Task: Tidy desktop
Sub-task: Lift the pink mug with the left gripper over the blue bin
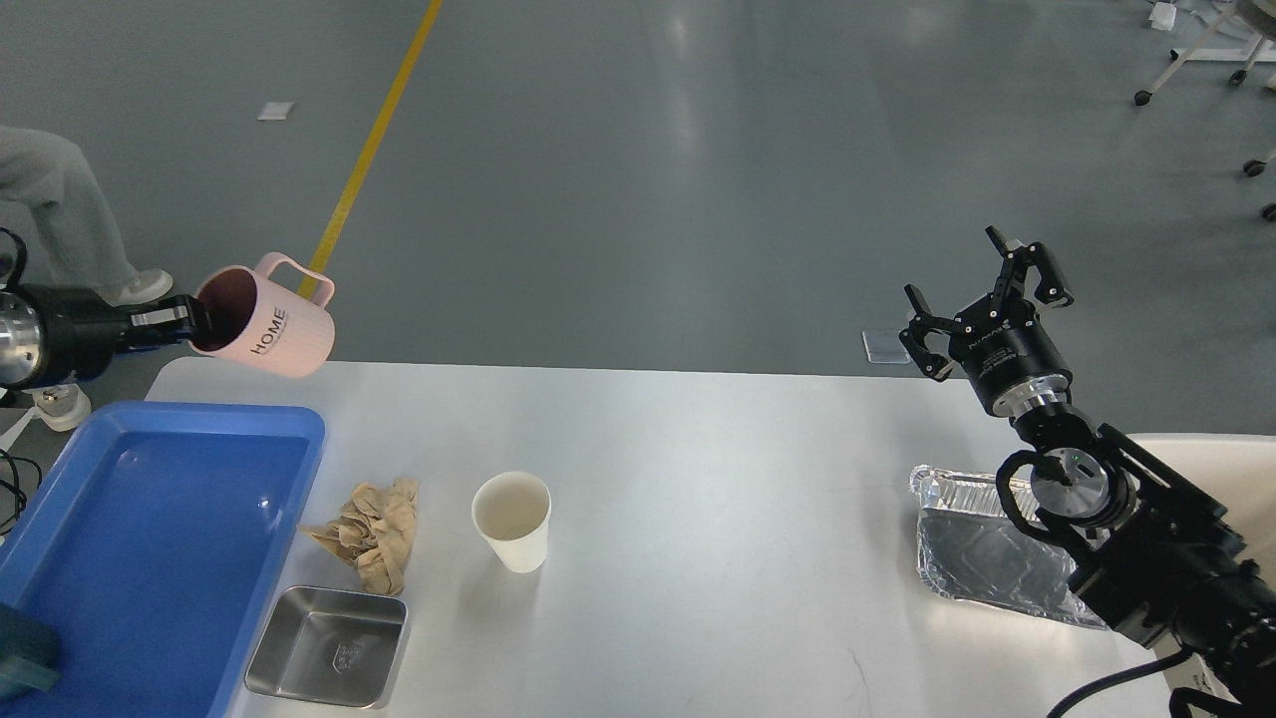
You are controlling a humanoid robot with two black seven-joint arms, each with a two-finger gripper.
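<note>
The desktop [698, 479] is a wide pale grey-white top with rounded corners. My left gripper [179, 321] is shut on the rim of a pink mug [267, 331] marked HOME, held in the air above the desktop's far left corner, tilted on its side. On the desktop lie a crumpled brown paper [371, 534], a white paper cup [511, 520] standing upright, a small steel tray [327, 658] and a foil container [987, 553]. My right gripper [982, 294] is open, raised past the far right edge, holding nothing.
A blue tray [150, 558] takes up the desktop's left end, with a dark teal object [22, 653] at its near corner. A person's legs [55, 214] and a small white table corner are at far left. Chair wheels stand at the top right.
</note>
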